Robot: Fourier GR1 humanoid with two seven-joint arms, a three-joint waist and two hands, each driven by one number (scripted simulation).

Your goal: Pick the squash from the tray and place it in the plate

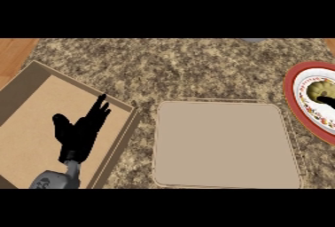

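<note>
The yellow, bumpy squash lies in the red-rimmed white plate, which is cut off by the view's right edge. A small black part of my right hand shows just below the squash, over the plate; whether it touches the squash cannot be told. The beige tray sits mid-counter with nothing on it. My left hand is open and resting, fingers up, over the brown box at the left.
A large shallow brown box with raised walls fills the left side, set apart from the tray's left edge. A grey object peeks in at the counter's far edge. Speckled granite counter lies behind the tray.
</note>
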